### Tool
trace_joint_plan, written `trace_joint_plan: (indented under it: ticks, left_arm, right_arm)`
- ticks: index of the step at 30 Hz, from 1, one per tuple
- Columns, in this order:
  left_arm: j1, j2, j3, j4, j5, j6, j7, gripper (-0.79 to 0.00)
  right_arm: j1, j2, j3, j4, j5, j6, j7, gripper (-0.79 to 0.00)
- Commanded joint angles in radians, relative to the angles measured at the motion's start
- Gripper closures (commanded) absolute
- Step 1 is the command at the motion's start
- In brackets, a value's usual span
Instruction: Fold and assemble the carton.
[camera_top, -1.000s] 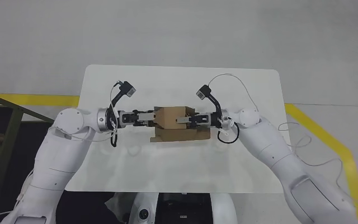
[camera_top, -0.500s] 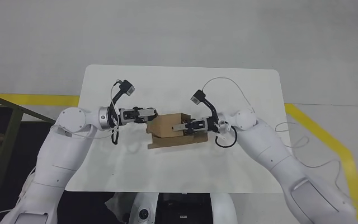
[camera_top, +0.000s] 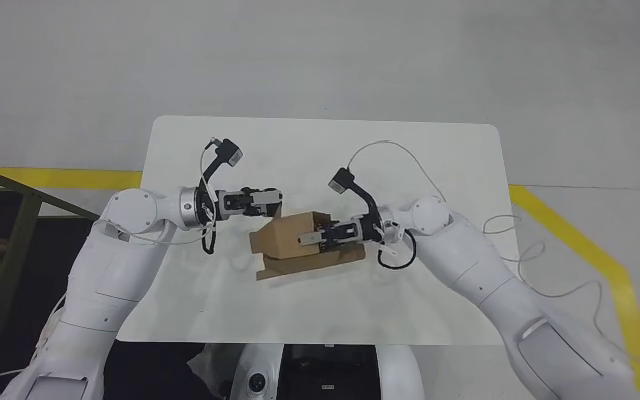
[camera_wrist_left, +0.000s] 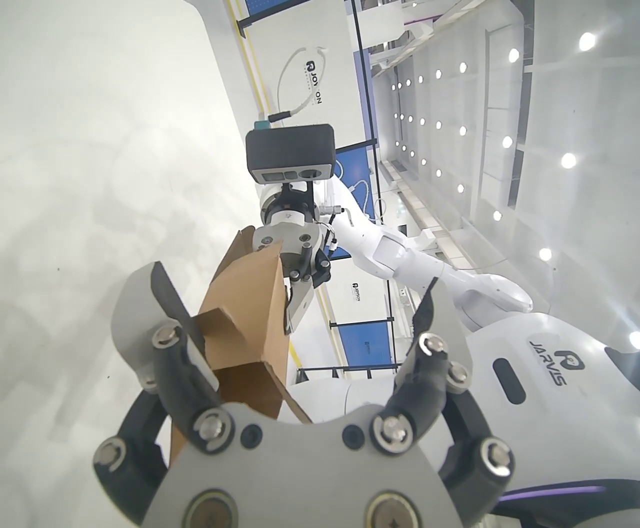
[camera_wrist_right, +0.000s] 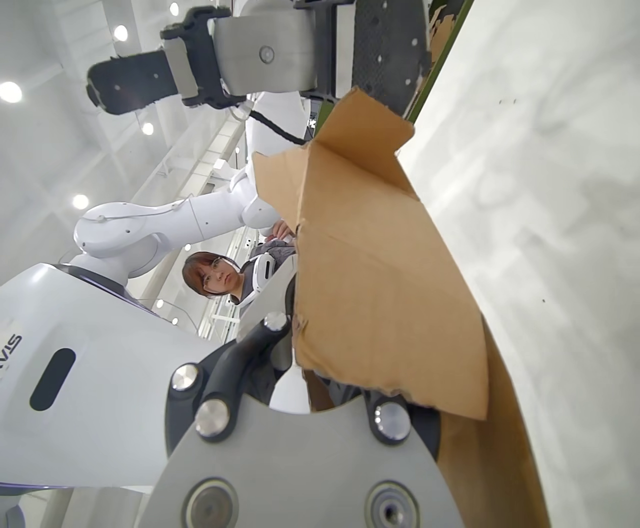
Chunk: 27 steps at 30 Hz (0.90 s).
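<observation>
A white table (camera_top: 440, 290) stands on a grey floor (camera_top: 320, 60) crossed by a yellow stripe (camera_top: 70, 178), beside a dark-green frame (camera_top: 42, 194).

We see glossy white arms (camera_top: 110, 270) in the lower corners, black wrist cameras (camera_top: 228, 153), what look like thin white cables (camera_top: 400, 146); left gripper (camera_wrist_left: 295, 280) grey-plated, with silver screws (camera_wrist_left: 213, 429).

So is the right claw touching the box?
Touching. The left wrist view shows the right gripper clamped on the carton, one finger pressed flat along its far wall.
</observation>
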Motion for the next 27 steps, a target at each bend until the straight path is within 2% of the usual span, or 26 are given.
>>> trace_joint_plan:
  ticks: [1, 15, 21, 27]
  left_arm:
    - [0.000, 0.000, 0.000, -0.003, -0.002, 0.000, -0.001, -0.785]
    - [0.002, 0.002, 0.001, -0.015, -0.014, -0.001, -0.011, -0.785]
    - [0.031, 0.008, -0.043, -0.010, -0.034, -0.031, 0.003, -0.785]
    - [0.059, 0.013, -0.067, -0.051, -0.037, -0.028, -0.005, -0.785]
  right_arm:
    - [0.003, -0.002, -0.007, 0.002, 0.004, 0.000, 0.000, 0.000]
    - [0.019, -0.013, -0.025, 0.043, 0.041, -0.019, -0.019, 0.000]
    - [0.020, -0.004, -0.002, 0.063, 0.048, -0.028, -0.028, 0.000]
    - [0.013, 0.004, 0.030, 0.070, 0.050, -0.057, -0.057, 0.000]
